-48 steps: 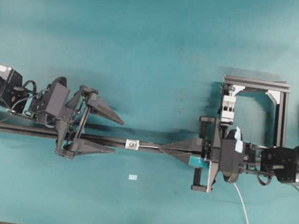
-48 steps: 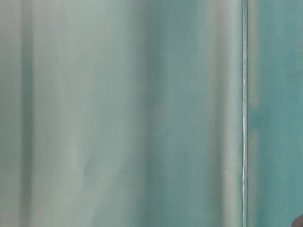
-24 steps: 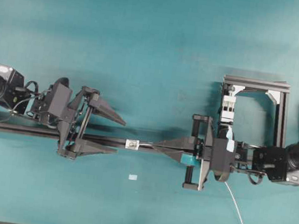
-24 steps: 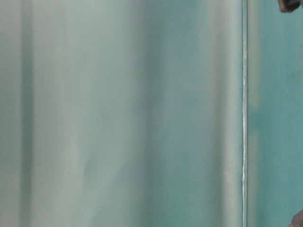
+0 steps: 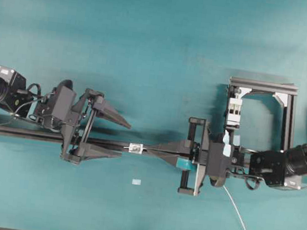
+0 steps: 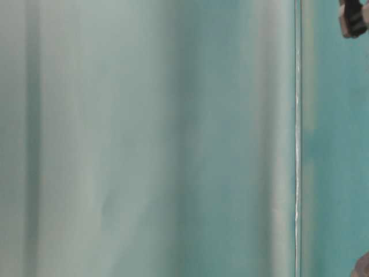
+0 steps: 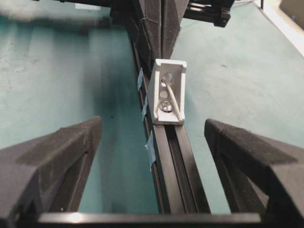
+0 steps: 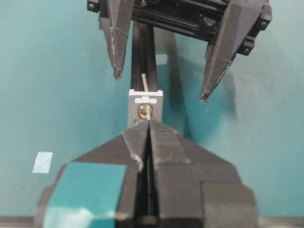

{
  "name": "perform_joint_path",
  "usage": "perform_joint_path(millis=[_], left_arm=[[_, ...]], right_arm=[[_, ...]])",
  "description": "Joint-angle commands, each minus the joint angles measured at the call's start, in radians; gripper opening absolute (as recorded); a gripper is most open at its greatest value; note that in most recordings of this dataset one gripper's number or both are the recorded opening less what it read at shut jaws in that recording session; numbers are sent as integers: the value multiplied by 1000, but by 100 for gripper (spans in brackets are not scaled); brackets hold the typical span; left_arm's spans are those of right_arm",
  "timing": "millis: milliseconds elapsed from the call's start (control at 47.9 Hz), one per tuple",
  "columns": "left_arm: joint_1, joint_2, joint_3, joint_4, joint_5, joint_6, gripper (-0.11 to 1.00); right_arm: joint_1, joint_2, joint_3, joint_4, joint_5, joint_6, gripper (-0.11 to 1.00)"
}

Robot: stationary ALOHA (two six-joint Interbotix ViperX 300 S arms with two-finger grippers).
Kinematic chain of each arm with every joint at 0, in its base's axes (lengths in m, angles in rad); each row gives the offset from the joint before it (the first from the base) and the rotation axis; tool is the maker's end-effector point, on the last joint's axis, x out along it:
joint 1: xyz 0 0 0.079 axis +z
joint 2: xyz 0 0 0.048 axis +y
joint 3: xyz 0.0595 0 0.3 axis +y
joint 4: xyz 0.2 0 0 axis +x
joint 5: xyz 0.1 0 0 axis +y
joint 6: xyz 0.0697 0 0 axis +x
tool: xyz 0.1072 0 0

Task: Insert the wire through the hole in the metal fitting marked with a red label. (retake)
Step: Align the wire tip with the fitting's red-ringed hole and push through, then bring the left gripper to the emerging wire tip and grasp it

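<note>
Overhead exterior view shows the right gripper [image 5: 150,148] with its fingers pressed fully together on the very thin, pale grey-white flexible wire [image 5: 240,220], whose loose length trails away behind that arm across the teal worktop [image 5: 162,43]. Just ahead of those closed fingertips, nearly touching them, stands the tiny silvery-white squarish metal fitting [image 5: 135,148], bolted upright on a long black slotted rail [image 5: 22,133].

From the right wrist camera, the small dark round hole [image 8: 144,111], ringed in red, sits directly in front of the closed fingers, and a short stiff tip of wire already pokes out beyond the far face. From the left wrist camera the wire [image 7: 172,97] curves out of the fitting [image 7: 168,90] towards the left gripper [image 7: 152,137], whose fingers stand spread wide on either side of the rail, holding nothing.

I judge the wire light and springy. It is stiff only at the tip and limp further back, so it will likely buckle if pushed from far behind. The left fingers would best take the emerged tip close to the fitting and draw it straight along the rail.
</note>
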Motion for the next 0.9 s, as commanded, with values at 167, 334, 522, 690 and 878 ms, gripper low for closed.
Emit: perform_joint_path(millis=[167, 334, 522, 690, 878], left_arm=[[-6, -28, -17, 2, 37, 2, 76], [-6, -38, -18, 2, 52, 2, 66], [-6, -44, -18, 2, 54, 2, 44], [-6, -44, -20, 2, 57, 5, 40], [-6, -44, -26, 2, 57, 14, 25]], right_arm=[[-11, -12, -20, -3, 9, -2, 2], [-11, -12, -26, -5, 12, -8, 2], [-12, -12, -28, -3, 26, -8, 2], [-12, -12, -28, -3, 26, -8, 2], [-12, -12, -28, -3, 31, -8, 2]])
